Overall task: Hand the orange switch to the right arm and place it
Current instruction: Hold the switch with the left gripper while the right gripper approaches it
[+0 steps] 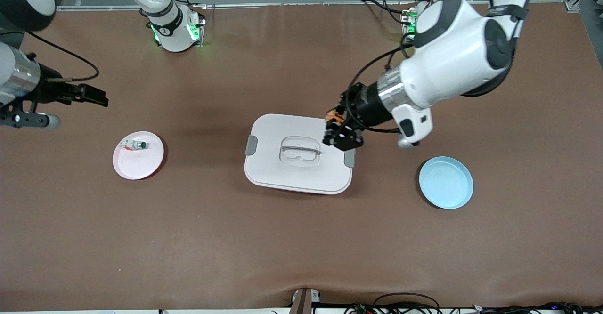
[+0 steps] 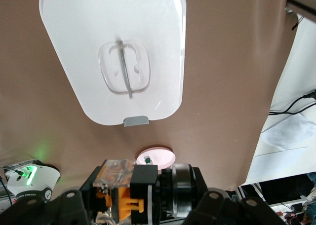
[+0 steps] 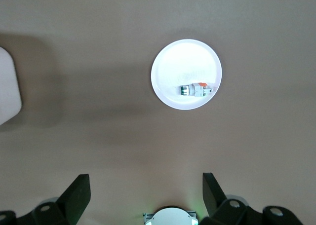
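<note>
Overhead, the left gripper (image 1: pixel 340 132) clamps the orange switch (image 1: pixel 335 115) above the white lid (image 1: pixel 282 173); right gripper (image 3: pixel 145 195) waits wide.

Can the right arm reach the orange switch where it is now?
Probably yes: the left gripper holds the orange switch in the air over the edge of the white box, and the right gripper, jaws open near the pink plate, has bare table between.

You are seeing the orange switch (image 1: pixel 335 114) only as a small orange patch, mostly covered by the left gripper (image 1: pixel 340 135), and in the left wrist view its body (image 2: pixel 129 195) is running off the picture's edge. The right arm is being cut off by the front view's edge. The green-capped switch (image 1: pixel 136 145) on the pink plate (image 1: pixel 136 167) is showing too small for its details.
</note>
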`<state>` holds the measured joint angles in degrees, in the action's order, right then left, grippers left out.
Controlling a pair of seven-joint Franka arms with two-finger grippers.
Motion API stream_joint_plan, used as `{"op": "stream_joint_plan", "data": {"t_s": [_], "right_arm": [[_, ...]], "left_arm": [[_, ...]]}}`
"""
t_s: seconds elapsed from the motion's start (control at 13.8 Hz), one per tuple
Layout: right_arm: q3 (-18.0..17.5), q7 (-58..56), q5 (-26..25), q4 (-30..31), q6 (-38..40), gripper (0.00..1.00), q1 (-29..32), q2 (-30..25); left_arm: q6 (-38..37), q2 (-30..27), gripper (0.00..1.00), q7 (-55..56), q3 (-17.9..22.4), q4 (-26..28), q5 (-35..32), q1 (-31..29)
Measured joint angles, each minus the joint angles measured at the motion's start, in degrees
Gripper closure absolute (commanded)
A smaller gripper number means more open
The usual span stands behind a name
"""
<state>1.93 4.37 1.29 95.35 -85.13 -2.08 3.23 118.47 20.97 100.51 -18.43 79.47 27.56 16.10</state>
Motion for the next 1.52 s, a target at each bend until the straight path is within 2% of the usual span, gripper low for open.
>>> {"op": "stream_joint_plan", "data": {"t_s": [0.22,0.36,0.65,0.87,1.01,1.16,1.38,1.52], "right_arm": [[0.07,-0.01,0.36,-0.66,-0.19,0.0,0.66,3.64],[-0.04,-0.01,3.33,-0.95,-0.41,0.0,0.65,4.07],[-0.16,0.03,17.51,-1.1,-2.79,0.0,0.66,4.06],[-0.57,0.05,27.3,-0.59,-7.29,0.0,0.46,3.74],[-0.84,0.81,34.42,2.14,-13.55,0.0,-0.45,2.29],[-1.05,1.04,40.59,7.68,-22.21,0.0,-2.61,-0.49],[-1.42,1.13,51.45,17.01,-37.37,0.0,-9.79,-4.47],[-1.67,1.16,53.79,19.72,-46.81,0.0,-16.48,-5.18]], "left_arm": [[1.86,1.05,0.73,4.68,0.02,0.03,-0.99,4.33],[2.72,1.44,0.73,8.06,0.03,0.04,-2.64,7.49],[7.63,3.83,0.72,13.29,0.08,0.15,-5.88,12.92],[8.85,5.17,0.72,14.47,0.09,0.14,-6.93,14.31],[8.93,5.2,0.72,14.74,0.12,0.1,-6.93,14.38],[9.16,5.2,0.72,15.59,0.19,0.08,-6.93,14.37],[9.31,5.19,0.72,15.83,0.22,0.01,-6.93,14.37],[9.35,5.19,0.72,15.91,0.25,-0.02,-6.93,14.37]]}}
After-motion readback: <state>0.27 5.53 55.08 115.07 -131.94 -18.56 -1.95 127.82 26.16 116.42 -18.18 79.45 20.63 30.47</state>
